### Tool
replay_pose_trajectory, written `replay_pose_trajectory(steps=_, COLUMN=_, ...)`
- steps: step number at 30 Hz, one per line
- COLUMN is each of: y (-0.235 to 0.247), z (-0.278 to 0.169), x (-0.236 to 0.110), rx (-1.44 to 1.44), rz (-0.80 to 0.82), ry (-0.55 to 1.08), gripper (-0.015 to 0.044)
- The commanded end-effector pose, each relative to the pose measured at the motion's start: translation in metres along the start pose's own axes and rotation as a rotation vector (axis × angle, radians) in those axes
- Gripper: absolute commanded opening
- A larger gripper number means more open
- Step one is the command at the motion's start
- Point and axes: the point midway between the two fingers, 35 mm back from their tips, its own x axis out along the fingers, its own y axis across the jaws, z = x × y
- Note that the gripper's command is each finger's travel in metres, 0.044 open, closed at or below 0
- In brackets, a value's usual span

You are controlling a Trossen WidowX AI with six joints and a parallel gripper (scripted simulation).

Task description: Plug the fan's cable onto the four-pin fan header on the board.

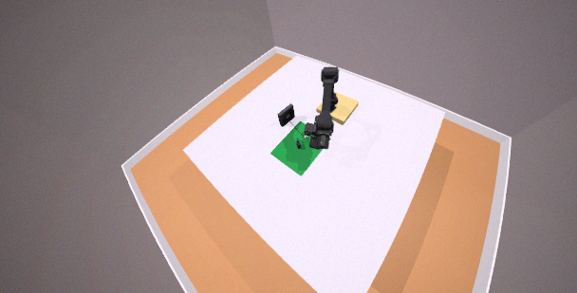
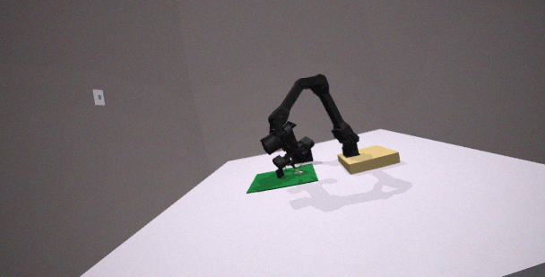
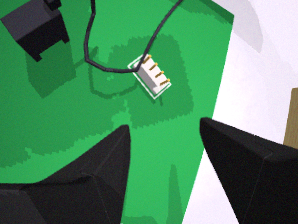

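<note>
The green board (image 1: 300, 168) (image 2: 260, 186) (image 3: 212, 40) lies flat on the white table top. The white fan header (image 2: 298, 172) (image 3: 154, 77) stands on it, its four gold pins bare in the wrist view. The black plug (image 1: 298, 144) (image 2: 280, 173) (image 3: 39, 29) stands on the board at the upper left of the wrist view, apart from the header. Its dark cable (image 3: 86, 55) loops across the header's far, upper-left end in that view. The black square fan (image 1: 287, 115) stands beside the board. My gripper (image 3: 164, 128) is partly open and empty, above the board, with header and plug beyond its fingertips.
The arm's base stands on a yellow block (image 1: 348, 104) (image 2: 376, 163) behind the board. The cable runs from the plug past the header toward the fan. The arm hides part of the board in the top view.
</note>
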Motion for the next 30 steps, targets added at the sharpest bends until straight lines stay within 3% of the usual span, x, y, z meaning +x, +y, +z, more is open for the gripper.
replay_pose_trajectory(steps=1, y=0.005, z=0.002, x=-0.005, rx=-0.023, rz=0.047, ry=0.075, gripper=0.0205)
replay_pose_trajectory(steps=18, y=0.024, z=0.018, x=-0.035, rx=-0.174, rz=0.345, ry=0.357, gripper=0.0205)
replay_pose_trajectory(steps=22, y=0.021, z=0.016, x=-0.031, rx=-0.164, rz=0.317, ry=0.349, gripper=0.0205)
replay_pose_trajectory(steps=26, y=0.022, z=0.017, x=-0.033, rx=-0.182, rz=0.326, ry=0.348, gripper=0.031)
replay_pose_trajectory(steps=30, y=0.027, z=0.034, x=-0.043, rx=-0.465, rz=0.382, ry=0.302, gripper=0.0415)
